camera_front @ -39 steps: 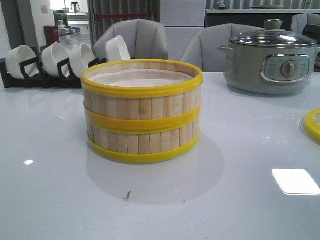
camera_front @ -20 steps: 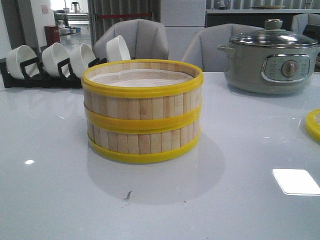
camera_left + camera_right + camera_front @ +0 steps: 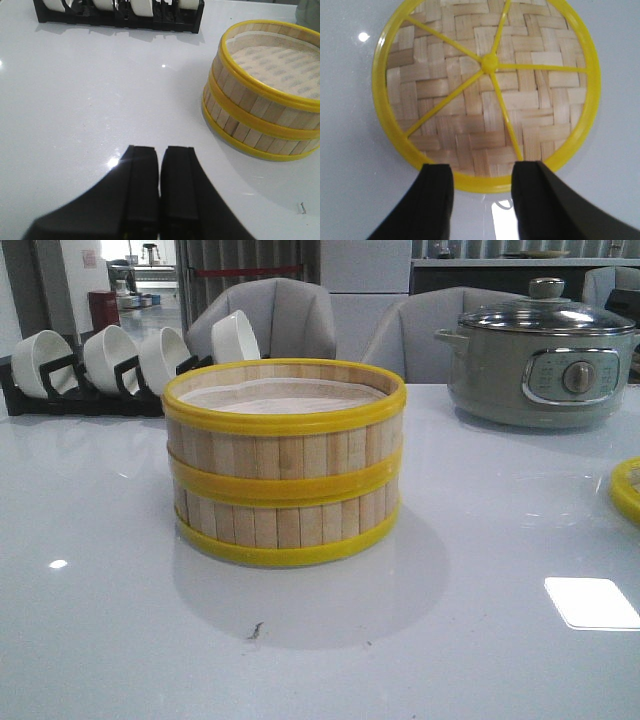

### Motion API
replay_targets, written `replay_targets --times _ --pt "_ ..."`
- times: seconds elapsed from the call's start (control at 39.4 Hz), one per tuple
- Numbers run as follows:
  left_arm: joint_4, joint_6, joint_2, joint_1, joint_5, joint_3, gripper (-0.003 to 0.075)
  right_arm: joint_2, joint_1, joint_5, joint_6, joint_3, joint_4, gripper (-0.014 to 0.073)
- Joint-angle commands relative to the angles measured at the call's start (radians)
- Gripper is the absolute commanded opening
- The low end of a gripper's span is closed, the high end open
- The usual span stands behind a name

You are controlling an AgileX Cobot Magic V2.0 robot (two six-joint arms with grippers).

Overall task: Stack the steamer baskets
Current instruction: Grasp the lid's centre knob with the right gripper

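Steamer baskets point(image 3: 285, 460): two already stacked, mid-desk point(image 3: 100, 640), white liner showing in the upper one.

Left to right: bowl rack point(image 3: 100, 365) at the far left; stack in the centre; grey pot point(image 3: 540, 365) far right; a yellow rim sliver at the right edge, the lid point(image 3: 627, 488).

Left claw point(image 3: 159, 190): fingers pressed together, holding nothing. Stack lies ahead of it and off to one side, well apart.

Right claw point(image 3: 482, 192): partly open, empty, hovering over the woven lid point(image 3: 487, 90), which lies flat on the desk. Fingertips sit at the lid's near rim; cannot tell if they touch it.

Judgement: lid is the remaining piece, and the right arm is clearly nearer. Lid is round, with no long axis, so the coming grasp turns on straddling that rim edge.
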Motion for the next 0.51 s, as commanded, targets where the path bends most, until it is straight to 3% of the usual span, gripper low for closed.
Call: replay_targets --times 0.0,0.48 --pt "-0.006 -0.008 0.001 0.001 -0.081 -0.029 0.0086 0.041 -0.008 -0.037 0.004 -0.103 -0.006 0.0391" --pt "-0.006 -0.008 0.001 0.001 -0.081 -0.029 0.0086 0.294 -0.015 0.02 0.004 -0.323 -0.008 0.0391"
